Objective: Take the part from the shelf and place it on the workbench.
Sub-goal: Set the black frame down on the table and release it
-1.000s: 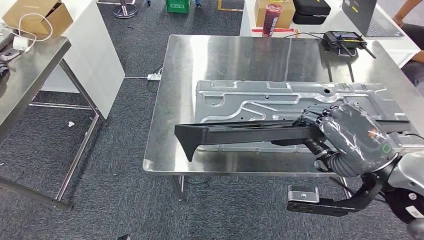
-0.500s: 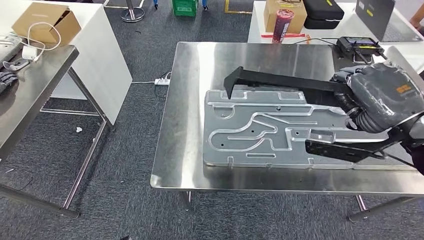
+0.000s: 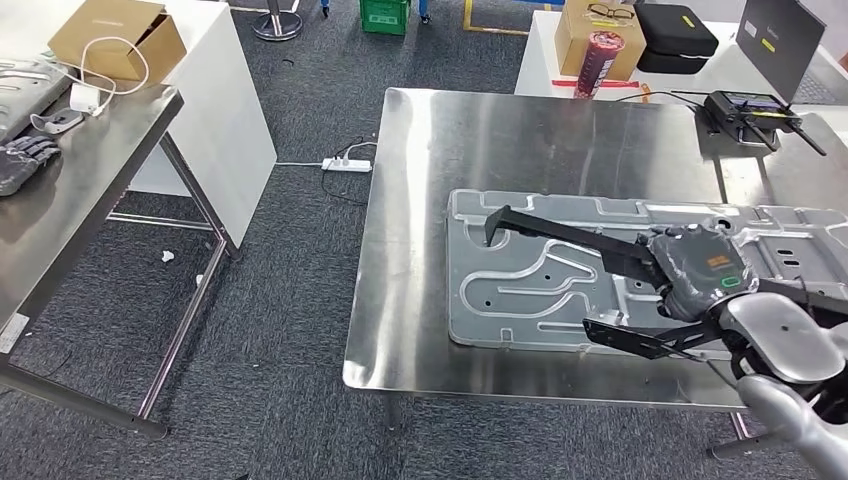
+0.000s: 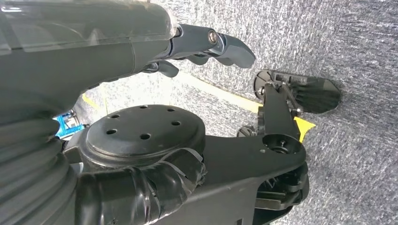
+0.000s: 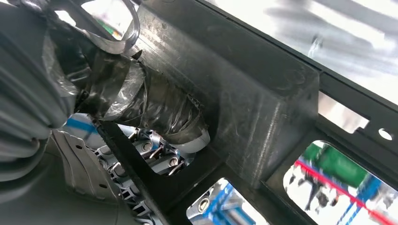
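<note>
Right hand (image 3: 700, 265) grips black part (image 3: 560, 232), now swung lower than half a second ago, far tip at 9 o'clock over plate (image 3: 520, 290) on table (image 3: 400, 300); left hand (image 4: 206, 44) holds nothing, fingers loosely curled; release looks near.

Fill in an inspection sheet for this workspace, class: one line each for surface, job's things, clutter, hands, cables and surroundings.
Surface: steel workbench, bare along its near-left side.
Job's things: long black part held over a stamped metal panel lying flat on the workbench; whether the part touches the panel cannot be told.
Clutter: black controller at the far right edge of the workbench.
Hands: right hand grips the part near its middle; left hand hangs over the carpet, holding nothing.
Cables: white power strip with its lead on the floor; white cable over a cardboard box.
Surroundings: grey carpet, second steel table at left, white desk with a red can.
</note>
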Controlling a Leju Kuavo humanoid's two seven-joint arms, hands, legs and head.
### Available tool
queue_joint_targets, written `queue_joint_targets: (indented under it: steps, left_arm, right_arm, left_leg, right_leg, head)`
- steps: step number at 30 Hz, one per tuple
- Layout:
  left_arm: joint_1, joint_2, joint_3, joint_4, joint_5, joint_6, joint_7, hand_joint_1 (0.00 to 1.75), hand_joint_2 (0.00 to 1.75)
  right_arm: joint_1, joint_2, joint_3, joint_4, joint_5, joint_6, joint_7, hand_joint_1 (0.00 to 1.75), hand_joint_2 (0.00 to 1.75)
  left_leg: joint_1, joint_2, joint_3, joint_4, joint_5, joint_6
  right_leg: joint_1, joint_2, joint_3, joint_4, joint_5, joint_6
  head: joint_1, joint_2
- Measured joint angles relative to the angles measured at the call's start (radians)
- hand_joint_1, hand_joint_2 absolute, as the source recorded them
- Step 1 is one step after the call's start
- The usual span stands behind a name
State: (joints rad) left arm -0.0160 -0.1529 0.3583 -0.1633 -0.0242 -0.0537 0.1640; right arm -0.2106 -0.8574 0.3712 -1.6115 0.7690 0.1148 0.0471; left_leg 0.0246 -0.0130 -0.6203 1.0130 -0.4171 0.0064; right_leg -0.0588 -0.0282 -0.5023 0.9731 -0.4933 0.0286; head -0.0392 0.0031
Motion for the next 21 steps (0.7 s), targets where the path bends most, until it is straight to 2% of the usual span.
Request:
queue_joint_targets:
  steps: [2,6,10,17,21]
  left_arm:
    - [0.000,0.000,0.001,0.000,0.000,0.001,0.000,0.00,1.75]
    - [-0.001,0.000,0.004,0.000,0.000,0.006,0.000,0.00,1.75]
    - [0.000,0.001,0.008,0.000,0.000,0.008,-0.001,0.00,1.75]
    - [0.000,0.002,0.009,0.000,0.000,0.009,-0.003,0.00,1.75]
    - [0.000,0.002,0.009,0.000,0.000,0.009,-0.003,0.00,1.75]
  right_arm:
    - [0.023,0.021,-0.002,0.024,0.006,-0.007,-0.003,1.75,1.75]
    - [0.051,0.057,-0.012,0.056,0.021,-0.008,-0.009,1.75,1.75]
    - [0.078,0.106,-0.026,0.104,0.055,-0.018,-0.022,1.75,1.75]
    - [0.088,0.146,-0.039,0.129,0.060,-0.032,-0.029,1.75,1.75]
    - [0.088,0.157,-0.046,0.130,0.060,-0.033,-0.030,1.75,1.75]
  left_leg:
    - [-0.002,0.000,0.001,0.000,-0.002,0.004]
    - [-0.005,0.002,0.001,0.000,-0.004,0.007]
    - [-0.007,0.002,0.003,-0.003,-0.004,0.007]
    - [-0.010,0.006,0.018,-0.019,-0.002,0.007]
    - [-0.010,0.008,0.023,-0.028,0.001,0.002]
  right_leg:
    - [-0.001,0.000,0.002,-0.003,0.001,0.005]
    - [-0.005,0.000,0.003,-0.008,0.001,0.032]
    - [-0.005,0.000,0.002,-0.008,0.001,0.041]
    - [-0.004,0.005,0.004,-0.008,-0.001,0.042]
    - [-0.005,0.008,0.002,-0.009,-0.002,0.041]
  head:
    - [0.000,0.000]
    - [0.000,0.000]
    - [0.000,0.000]
    - [-0.002,0.000]
    - [-0.002,0.000]
